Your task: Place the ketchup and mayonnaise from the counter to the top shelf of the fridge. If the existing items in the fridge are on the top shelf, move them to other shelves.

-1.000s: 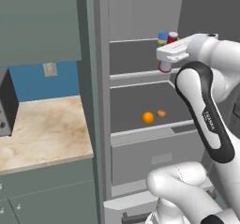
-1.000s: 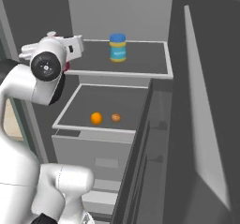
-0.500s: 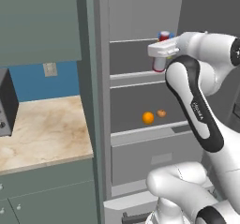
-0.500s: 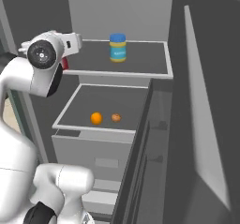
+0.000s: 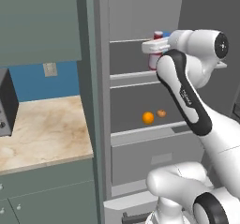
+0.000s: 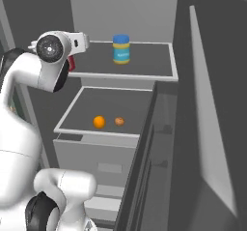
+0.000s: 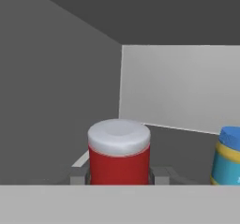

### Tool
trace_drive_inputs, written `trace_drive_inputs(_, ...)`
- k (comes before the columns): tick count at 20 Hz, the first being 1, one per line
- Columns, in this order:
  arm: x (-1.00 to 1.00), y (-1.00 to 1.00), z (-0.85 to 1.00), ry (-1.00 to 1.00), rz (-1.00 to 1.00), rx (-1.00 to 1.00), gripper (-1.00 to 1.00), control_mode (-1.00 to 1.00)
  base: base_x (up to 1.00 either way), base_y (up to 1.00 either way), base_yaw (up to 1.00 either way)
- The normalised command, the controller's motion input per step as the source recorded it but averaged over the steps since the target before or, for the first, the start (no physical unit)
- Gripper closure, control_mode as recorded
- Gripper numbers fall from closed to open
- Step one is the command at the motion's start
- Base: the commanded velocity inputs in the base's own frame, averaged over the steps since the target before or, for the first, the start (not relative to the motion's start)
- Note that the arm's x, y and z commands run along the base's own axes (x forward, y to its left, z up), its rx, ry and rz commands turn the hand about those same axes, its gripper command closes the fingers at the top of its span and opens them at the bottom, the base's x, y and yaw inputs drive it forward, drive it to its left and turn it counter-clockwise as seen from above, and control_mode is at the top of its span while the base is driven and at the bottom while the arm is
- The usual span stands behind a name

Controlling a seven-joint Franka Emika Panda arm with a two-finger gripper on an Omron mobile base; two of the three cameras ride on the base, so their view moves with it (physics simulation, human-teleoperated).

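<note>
Currently the ketchup (image 7: 119, 152) sits clamped between the closed jaws of the gripper (image 7: 119, 175), held at the left front of the top shelf (image 6: 144, 74) in the fridge (image 5: 140, 12). Whether its base touches the shelf cannot be told. Mayonnaise (image 6: 121, 49) already stands on that shelf, well apart to the right. Both existing items, orange (image 6: 99, 122) and lump (image 6: 119, 121), lie on the shelf below. Remaining, by judgement: set down, release, withdraw.

Things at your left, away from the work

You see a dark appliance (image 5: 7, 103) at the far left edge, a blue wall (image 5: 49, 80) with a pale outlet (image 5: 48, 69), and a grey-green upper cabinet (image 5: 40, 21) above them.
</note>
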Motion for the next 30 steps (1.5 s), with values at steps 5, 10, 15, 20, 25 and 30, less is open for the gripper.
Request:
trace_drive_inputs(5, 0.56, 0.00, -0.04, 0.00, -0.04, 0.02, 1.00, -1.00, 0.00, 0.00, 0.00)
trace_drive_inputs(10, 0.40, 0.00, -0.37, 0.03, -0.05, 0.04, 1.00, -1.00, 0.00, 0.00, 0.00)
trace_drive_inputs(15, 0.24, 0.00, -0.42, 0.06, -0.05, 0.05, 1.00, -1.00, 0.00, 0.00, 0.00)
trace_drive_inputs(20, 0.35, 0.00, -0.09, 0.00, -0.04, 0.04, 1.00, -1.00, 0.00, 0.00, 0.00)
trace_drive_inputs(25, 0.21, 0.00, 0.35, 0.05, -0.04, 0.01, 1.00, -1.00, 0.00, 0.00, 0.00)
trace_drive_inputs(30, 0.28, 0.00, 0.11, 0.00, 0.00, 0.00, 1.00, -1.00, 0.00, 0.00, 0.00)
